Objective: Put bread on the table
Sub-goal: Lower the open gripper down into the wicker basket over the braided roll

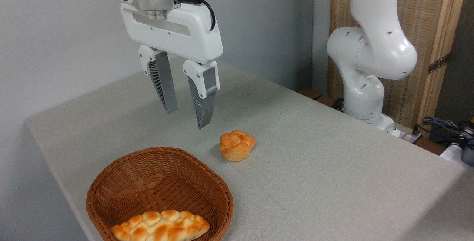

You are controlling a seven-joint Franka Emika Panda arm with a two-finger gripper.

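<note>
tool [187, 117] empty, parted | bread [161, 226] in basket [111, 181], cut off below

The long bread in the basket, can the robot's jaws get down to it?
Probably yes. The bread lies uncovered at the near side of the open basket, and the gripper hangs open and empty above the table, with nothing between them.

Plain grey wall [55, 30], woven wood-framed screen [429, 22] at right, cables [444, 124]
</note>
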